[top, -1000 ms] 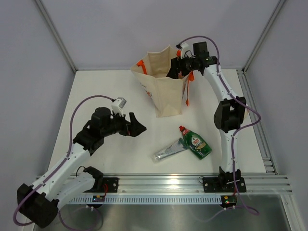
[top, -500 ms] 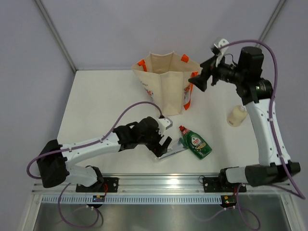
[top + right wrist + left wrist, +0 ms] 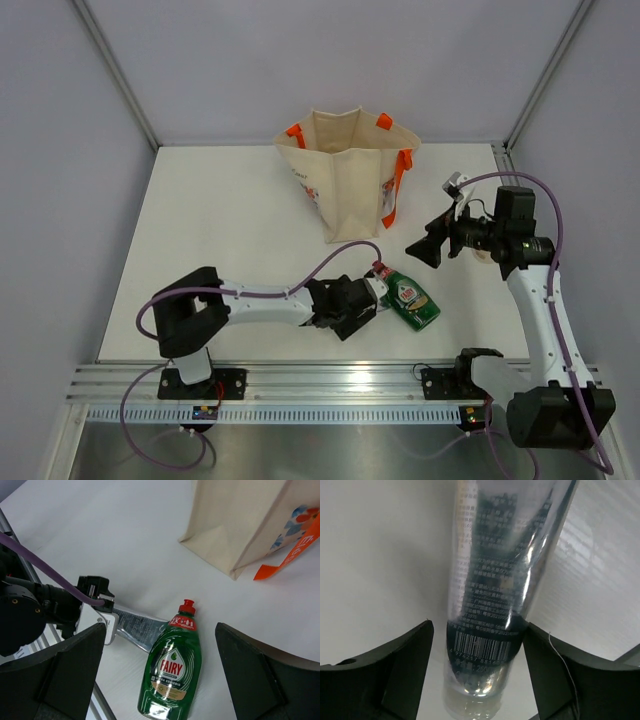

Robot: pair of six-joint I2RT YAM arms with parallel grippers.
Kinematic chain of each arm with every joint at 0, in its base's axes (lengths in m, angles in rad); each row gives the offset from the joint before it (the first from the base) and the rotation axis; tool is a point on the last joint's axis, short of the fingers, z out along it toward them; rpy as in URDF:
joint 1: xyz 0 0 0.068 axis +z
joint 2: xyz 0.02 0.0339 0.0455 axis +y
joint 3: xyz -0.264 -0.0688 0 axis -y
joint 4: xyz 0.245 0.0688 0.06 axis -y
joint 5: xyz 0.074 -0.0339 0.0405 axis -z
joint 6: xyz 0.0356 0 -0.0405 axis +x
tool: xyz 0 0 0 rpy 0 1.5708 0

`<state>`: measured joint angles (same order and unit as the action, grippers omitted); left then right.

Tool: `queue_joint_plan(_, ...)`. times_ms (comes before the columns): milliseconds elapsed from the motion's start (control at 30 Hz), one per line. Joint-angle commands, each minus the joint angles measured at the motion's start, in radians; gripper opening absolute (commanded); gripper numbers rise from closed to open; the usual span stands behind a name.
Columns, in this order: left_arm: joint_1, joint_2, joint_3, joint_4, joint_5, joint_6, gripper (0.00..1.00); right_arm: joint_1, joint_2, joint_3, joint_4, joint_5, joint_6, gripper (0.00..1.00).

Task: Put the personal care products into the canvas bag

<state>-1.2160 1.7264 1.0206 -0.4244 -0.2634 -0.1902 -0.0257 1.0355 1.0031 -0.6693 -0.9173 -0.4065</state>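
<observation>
The silvery-green tube (image 3: 495,570) lies on the table between my left gripper's (image 3: 477,630) open fingers, which straddle its lower end; the left finger stands clear of it. In the top view the left gripper (image 3: 362,305) covers most of the tube. The green red-capped bottle (image 3: 410,298) lies flat just right of it and also shows in the right wrist view (image 3: 172,665), next to the tube (image 3: 140,626). My right gripper (image 3: 425,250) is open and empty, up and right of the bottle. The canvas bag (image 3: 345,180) stands upright at the back. A small cream-coloured bottle shows partly behind my right gripper in the top view.
The bag's orange handle (image 3: 280,562) hangs down its right side. The aluminium rail (image 3: 330,380) runs along the table's near edge. Grey walls close in the left, back and right sides.
My left arm has reached right and set its open jaws around the tube. My right arm has swung from the bag's mouth out over the right side of the table, facing the green bottle.
</observation>
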Motion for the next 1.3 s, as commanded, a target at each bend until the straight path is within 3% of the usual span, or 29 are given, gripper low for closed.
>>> queue_joint_plan(0, -0.008, 0.061, 0.058, 0.044, -0.125, -0.008, 0.67, -0.042, -0.043, 0.0, 0.092, -0.086, 0.024, 0.99)
queue_joint_plan(67, -0.008, 0.071, 0.056, 0.047, -0.123, -0.011, 0.61, -0.052, -0.04, -0.011, 0.108, -0.103, 0.029, 0.99)
queue_joint_plan(233, -0.008, 0.021, 0.009, 0.069, -0.103, -0.035, 0.24, -0.089, -0.046, -0.029, 0.109, -0.129, 0.025, 0.99)
queue_joint_plan(567, 0.045, -0.35, 0.012, 0.0, -0.053, -0.077, 0.2, -0.129, -0.069, -0.043, 0.1, -0.138, 0.02, 1.0)
queue_joint_plan(767, 0.237, -0.493, 0.165, 0.019, 0.097, -0.06, 0.21, -0.14, -0.08, -0.043, 0.096, -0.127, 0.02, 1.0)
queue_joint_plan(933, 0.462, -0.456, 0.334, 0.162, 0.222, -0.127, 0.21, -0.141, -0.072, -0.043, 0.097, -0.137, 0.024, 1.0)
queue_joint_plan(967, 0.463, -0.456, 0.369, 0.162, 0.227, -0.127, 0.21, -0.141, -0.072, -0.043, 0.097, -0.134, 0.025, 0.99)
queue_joint_plan(1133, 0.622, -0.286, 0.576, 0.236, 0.216, -0.239, 0.2, -0.141, -0.072, -0.043, 0.093, -0.14, 0.021, 0.99)
queue_joint_plan(1267, 0.703, -0.102, 0.7, 0.325, 0.303, -0.293, 0.2, -0.148, -0.075, -0.047, 0.096, -0.143, 0.024, 1.0)
